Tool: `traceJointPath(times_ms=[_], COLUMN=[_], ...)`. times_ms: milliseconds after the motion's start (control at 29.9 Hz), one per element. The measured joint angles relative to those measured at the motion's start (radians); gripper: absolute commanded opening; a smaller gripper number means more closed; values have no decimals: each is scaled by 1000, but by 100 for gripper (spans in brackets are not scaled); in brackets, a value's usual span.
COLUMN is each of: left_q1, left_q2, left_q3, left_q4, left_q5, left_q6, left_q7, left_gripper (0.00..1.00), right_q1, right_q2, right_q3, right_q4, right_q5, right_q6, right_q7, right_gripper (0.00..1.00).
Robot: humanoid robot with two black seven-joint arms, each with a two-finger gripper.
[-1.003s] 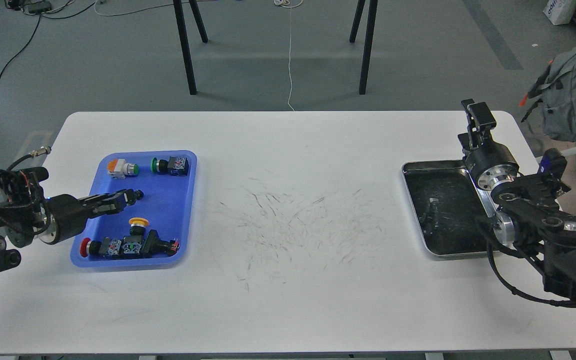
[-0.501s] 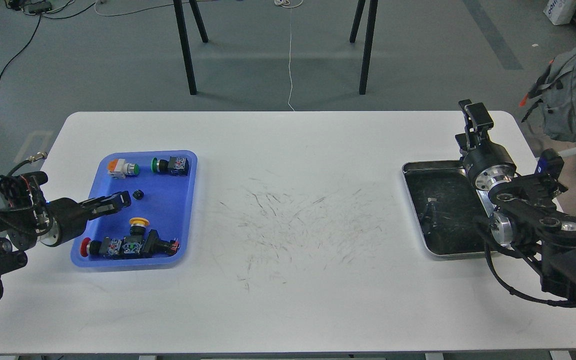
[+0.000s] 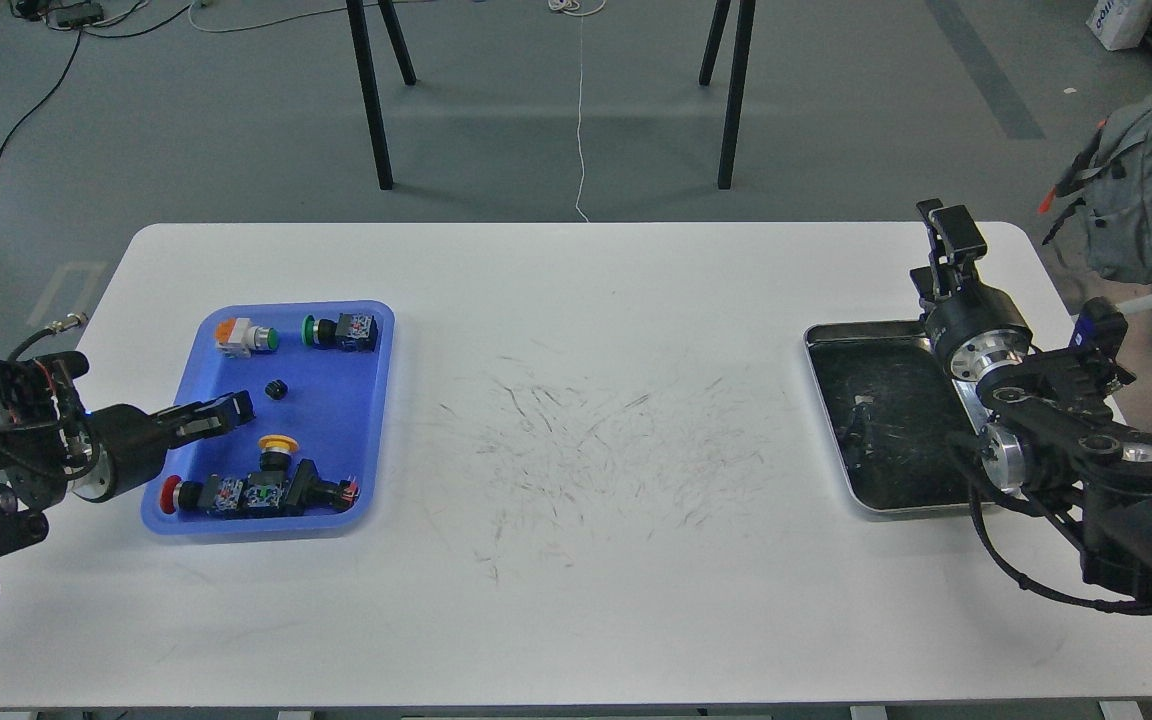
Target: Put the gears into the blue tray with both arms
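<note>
One tiny black gear (image 3: 278,389) lies loose on the floor of the blue tray (image 3: 368,420), near its middle. My left gripper (image 3: 232,411) hovers over the tray's left part, just left of the gear and apart from it, nearly closed. My right gripper (image 3: 948,232) points forward at the table's far right, behind the silver tray (image 3: 881,508), open and holding nothing.
Several push-button switches lie in the blue tray: an orange and green pair (image 3: 246,336) and a green one (image 3: 341,329) at the back, a yellow-capped one (image 3: 277,448) and a red one (image 3: 198,494) along the front. A grey backpack (image 3: 1141,190) hangs beyond the right edge.
The gear already lay in the blue tray; my left gripper drew back left and down. The right arm barely shifted.
</note>
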Motion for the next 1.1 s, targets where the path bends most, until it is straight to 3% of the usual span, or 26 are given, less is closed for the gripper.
traceJointPath(times_ms=[234, 401, 736, 836, 1036, 1103], left_q1=[-4, -4, -2, 0, 2, 2], left_q2=[12, 38, 68, 66, 51, 46], left_q3=[-27, -111, -350, -400, -472, -493], left_q4=[-3, -5, -1, -3, -67, -103], left_q5=[-2, -28, -224, -329, -498, -516], left_q6=[2, -1, -120, -132, -142, -157], left_q7=[0, 0, 0, 0, 0, 0], left_gripper=[34, 45, 59, 66, 68, 78], right_q1=[0, 0, 25, 31, 50, 57], right_q2=[-1, -2, -4, -4, -5, -9], right_q3=[0, 0, 0, 0, 0, -1], right_q4=[1, 2, 3, 6, 15, 21], right_q5=[0, 0, 1, 1, 2, 3], right_q6=[-1, -2, -2, -2, -1, 0], right_q7=[0, 0, 0, 0, 0, 0], right_gripper=[95, 95, 95, 95, 96, 96])
